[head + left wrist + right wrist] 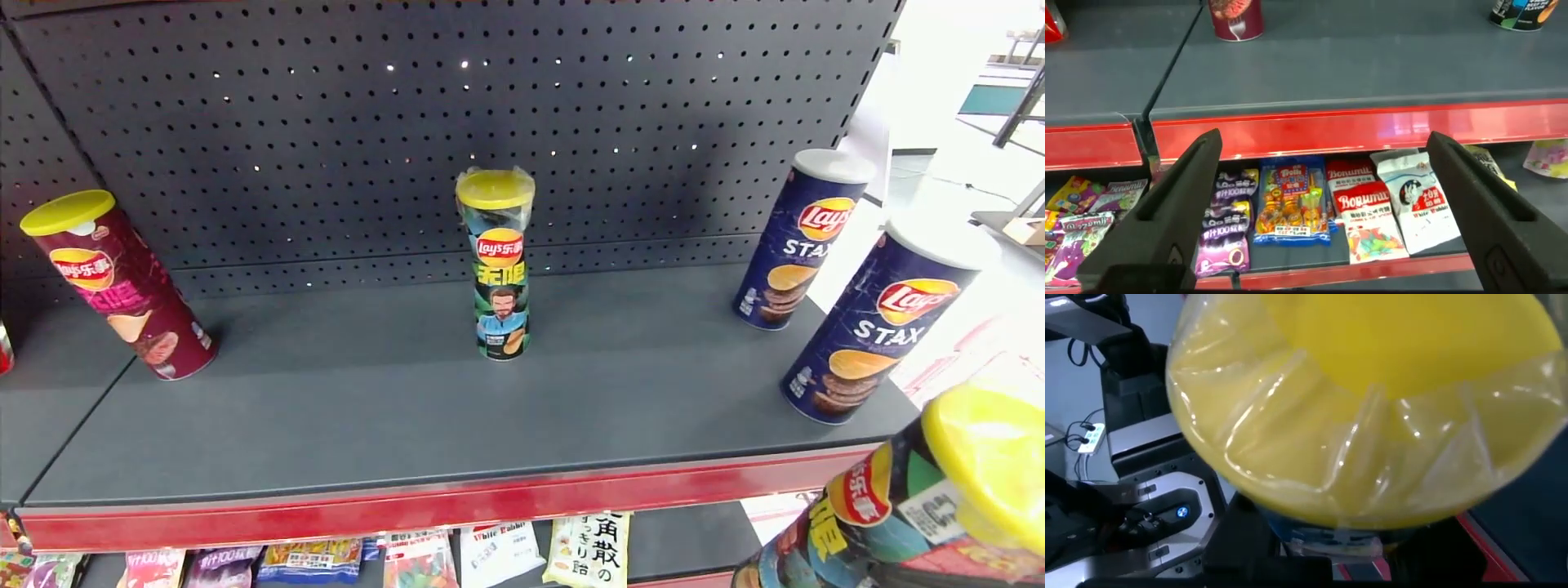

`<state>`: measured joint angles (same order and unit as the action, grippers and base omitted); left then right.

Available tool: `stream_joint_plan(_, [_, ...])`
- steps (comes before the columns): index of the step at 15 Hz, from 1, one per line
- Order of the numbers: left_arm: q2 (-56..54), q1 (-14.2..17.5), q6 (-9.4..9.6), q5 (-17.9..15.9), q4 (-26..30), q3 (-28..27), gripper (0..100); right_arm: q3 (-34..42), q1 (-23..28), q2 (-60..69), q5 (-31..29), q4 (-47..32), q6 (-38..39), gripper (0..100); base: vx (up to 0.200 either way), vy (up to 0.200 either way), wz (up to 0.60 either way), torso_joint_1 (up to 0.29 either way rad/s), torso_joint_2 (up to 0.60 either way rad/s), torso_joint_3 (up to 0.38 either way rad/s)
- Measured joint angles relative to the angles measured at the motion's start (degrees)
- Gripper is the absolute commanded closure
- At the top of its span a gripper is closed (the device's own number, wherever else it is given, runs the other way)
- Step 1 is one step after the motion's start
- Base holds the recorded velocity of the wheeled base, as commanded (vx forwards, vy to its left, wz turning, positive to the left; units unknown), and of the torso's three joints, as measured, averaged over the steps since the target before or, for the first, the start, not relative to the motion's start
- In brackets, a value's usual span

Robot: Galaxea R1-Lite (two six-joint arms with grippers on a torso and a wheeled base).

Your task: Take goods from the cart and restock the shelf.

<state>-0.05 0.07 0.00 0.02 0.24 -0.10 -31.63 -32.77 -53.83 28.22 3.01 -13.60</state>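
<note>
A chip can with a yellow lid [906, 498] hangs tilted at the lower right, in front of the grey shelf board [367, 408]. Its wrapped lid [1372, 400] looms close in the right wrist view, and my right gripper [1323, 547] is shut on the can body behind it, mostly hidden. On the shelf stand a maroon can [122, 286] at the left, a matching green can [500, 261] in the middle and two blue cans [796, 241] [878, 322] at the right. My left gripper [1323, 220] is open and holds nothing, facing the lower shelf under the red edge strip [1372, 131].
Several snack bags [1290, 204] lie in a row on the lower shelf. A perforated back panel [408, 122] closes the shelf behind. Wide bare board lies between the maroon and green cans and between the green and blue ones. The shelf ends just right of the blue cans.
</note>
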Motion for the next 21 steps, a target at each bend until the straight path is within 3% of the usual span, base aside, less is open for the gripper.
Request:
stream_joint_plan(7, [0.0,0.0,0.00,0.0,0.0,0.0,0,1.0,0.1,0.0,0.0,0.1,0.0,100,0.000,0.000,0.00,0.000,0.00,0.000])
stream_joint_plan(10, [0.0,0.0,0.02,0.0,0.0,0.0,0,1.2,0.2,0.1,0.0,0.0,0.1,100,0.000,0.200,0.00,-0.001,0.00,0.002])
stream_joint_plan(21, [0.0,0.0,0.07,-0.1,0.1,0.0,0,0.7,1.3,0.1,0.0,0.0,0.0,100,0.000,0.000,0.00,0.000,0.00,0.000])
